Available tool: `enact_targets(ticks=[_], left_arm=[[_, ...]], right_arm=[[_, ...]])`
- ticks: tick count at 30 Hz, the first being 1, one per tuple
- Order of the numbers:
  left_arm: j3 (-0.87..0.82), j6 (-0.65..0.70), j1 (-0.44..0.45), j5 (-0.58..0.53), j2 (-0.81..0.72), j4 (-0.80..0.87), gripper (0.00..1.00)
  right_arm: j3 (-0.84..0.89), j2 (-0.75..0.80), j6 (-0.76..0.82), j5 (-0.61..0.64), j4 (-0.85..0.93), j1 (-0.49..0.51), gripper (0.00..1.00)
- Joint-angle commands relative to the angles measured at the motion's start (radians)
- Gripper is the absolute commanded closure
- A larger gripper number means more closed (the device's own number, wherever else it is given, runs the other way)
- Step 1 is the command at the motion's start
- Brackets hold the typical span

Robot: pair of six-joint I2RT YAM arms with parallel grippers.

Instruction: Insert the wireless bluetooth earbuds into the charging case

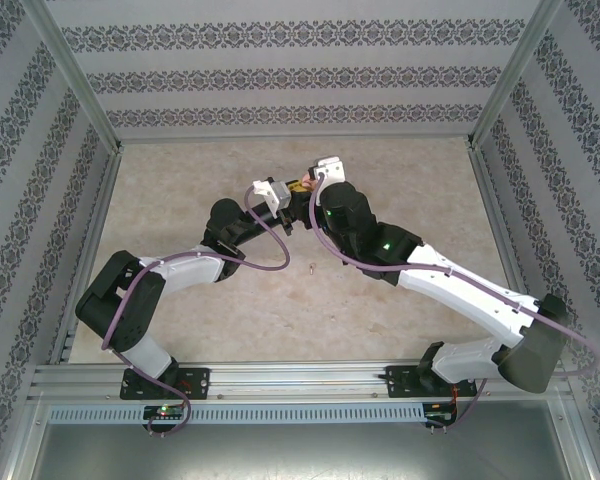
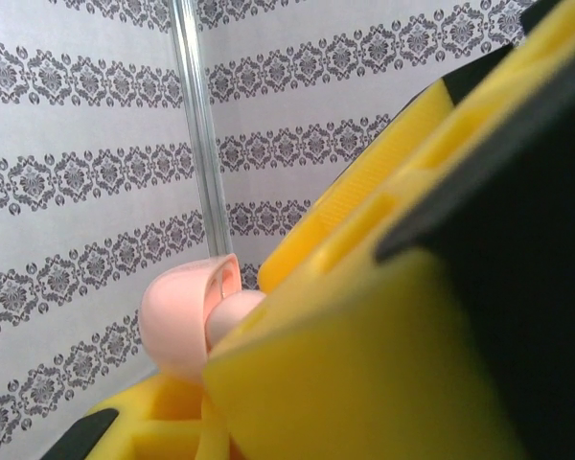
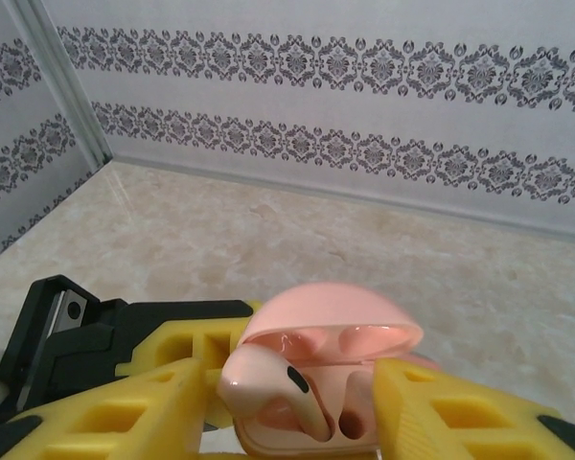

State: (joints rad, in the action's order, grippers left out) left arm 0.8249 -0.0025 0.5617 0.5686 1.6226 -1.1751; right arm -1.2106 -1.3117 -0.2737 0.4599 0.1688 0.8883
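Right wrist view: nearest, at the bottom edge, the right gripper (image 3: 287, 398) has its yellow fingers (image 3: 125, 417) standing apart, one on each side of a pale salmon earbud (image 3: 268, 383) and not clamping it. The earbud lies tilted at the front lip of the charging case (image 3: 331, 321), whose lid is raised above the two wells. Beyond the case the beige marbled surface (image 3: 268, 240) runs to the patterned wall (image 3: 364, 67) across the top of the frame. In the left wrist view, the left gripper (image 2: 216, 369) is closed on the same pink case at lower left, its blurred yellow fingers taking up the right half. From the top external view, both arms meet at the centre, and a tiny object (image 1: 310, 267) lies just below them, too small to identify.
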Motion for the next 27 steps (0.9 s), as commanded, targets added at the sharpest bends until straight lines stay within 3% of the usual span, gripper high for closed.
enact_targets(ticks=[1, 3, 7, 16, 27], left_arm=[[0.024, -0.019, 0.007, -0.006, 0.008, -0.083, 1.00], [0.025, -0.019, 0.008, -0.006, 0.010, -0.081, 1.00], [0.028, -0.018, 0.008, -0.005, 0.011, -0.075, 1.00], [0.028, -0.017, 0.007, -0.007, 0.013, -0.066, 1.00], [0.034, -0.012, 0.007, -0.006, 0.010, -0.048, 1.00]], right_arm=[[-0.049, -0.009, -0.034, 0.015, 0.046, 0.014, 0.42], [-0.065, -0.007, -0.050, 0.015, 0.060, 0.014, 0.30], [-0.090, 0.002, -0.086, 0.018, 0.081, 0.012, 0.21], [-0.104, 0.039, -0.152, 0.006, 0.088, -0.008, 0.12], [-0.067, 0.144, -0.217, 0.041, 0.077, -0.058, 0.11]])
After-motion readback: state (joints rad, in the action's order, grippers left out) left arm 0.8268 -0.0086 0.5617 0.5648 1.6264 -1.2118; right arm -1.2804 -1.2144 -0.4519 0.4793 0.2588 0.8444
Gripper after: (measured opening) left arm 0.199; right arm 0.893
